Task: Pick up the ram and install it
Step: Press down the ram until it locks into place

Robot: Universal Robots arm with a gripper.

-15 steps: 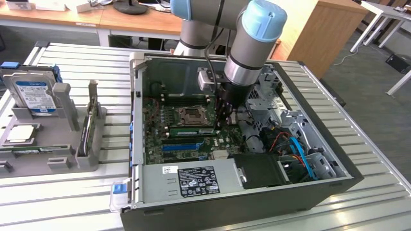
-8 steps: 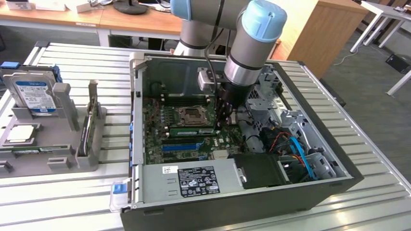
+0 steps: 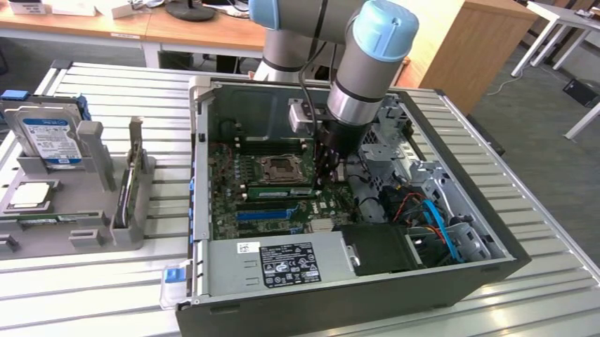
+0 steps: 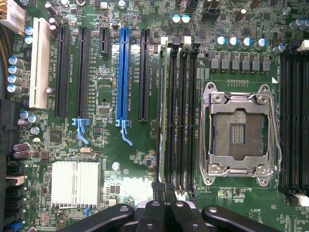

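Observation:
The ram (image 4: 161, 116) is a thin green stick seen edge-on, standing in the memory slot farthest from the CPU socket (image 4: 239, 133). In the exterior view the ram (image 3: 279, 189) lies along the motherboard just in front of the socket (image 3: 279, 168). My gripper (image 4: 162, 189) is shut, its two black fingertips (image 4: 157, 188) pressed together right at one end of the ram, with nothing visibly between them. The arm reaches straight down into the open computer case, with the gripper (image 3: 324, 181) low over the board at the ram's end toward the exterior view's right.
A long blue slot (image 4: 123, 72) and black card slots run parallel to the ram. A silver heatsink (image 4: 75, 183) sits near the gripper. Outside the case (image 3: 199, 175), a grey fixture (image 3: 94, 210) carries a hard drive (image 3: 47, 140). The power supply (image 3: 281, 263) fills the case front.

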